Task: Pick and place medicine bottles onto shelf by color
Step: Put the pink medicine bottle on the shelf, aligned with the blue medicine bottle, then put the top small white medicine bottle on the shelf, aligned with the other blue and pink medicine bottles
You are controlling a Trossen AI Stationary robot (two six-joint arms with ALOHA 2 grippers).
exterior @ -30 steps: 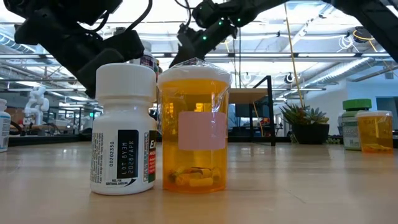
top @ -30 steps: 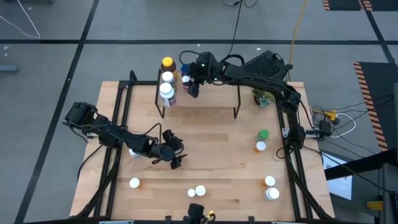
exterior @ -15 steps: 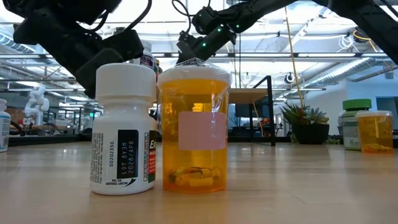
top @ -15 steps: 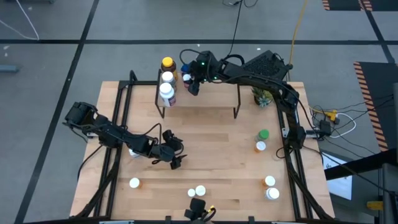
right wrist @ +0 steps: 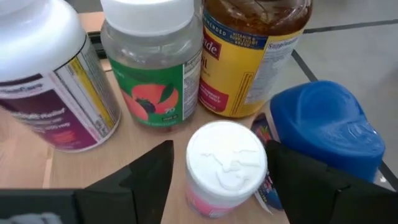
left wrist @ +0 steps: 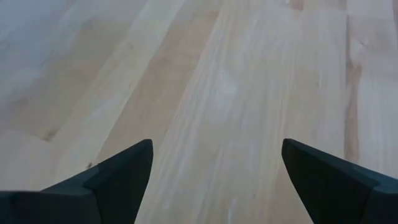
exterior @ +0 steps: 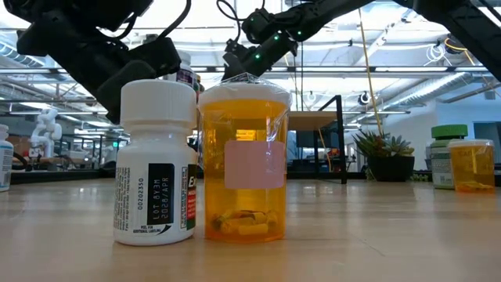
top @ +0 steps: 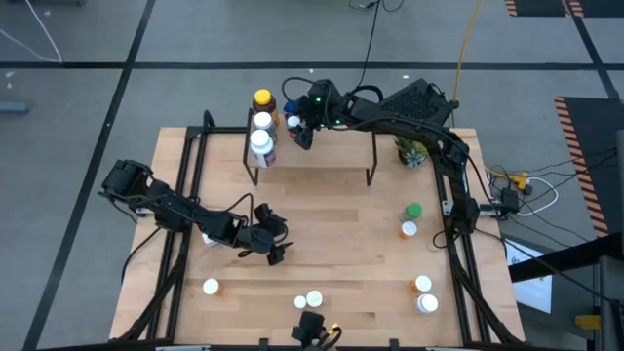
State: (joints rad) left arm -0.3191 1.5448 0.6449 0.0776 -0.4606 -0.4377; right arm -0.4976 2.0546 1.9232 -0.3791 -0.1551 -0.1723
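White-capped pink bottle (right wrist: 225,167), between open right claw (right wrist: 217,180)

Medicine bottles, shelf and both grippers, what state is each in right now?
Left gripper: jaws open, empty, over bare tabletop.
Right gripper: jaws open around small white-capped bottle.
Small light-wood shelf: several bottles upright on its left end.
White-capped orange bottle: upright, capped, on the tabletop.

Blue-capped bottle (right wrist: 326,134) cut off, label hidden
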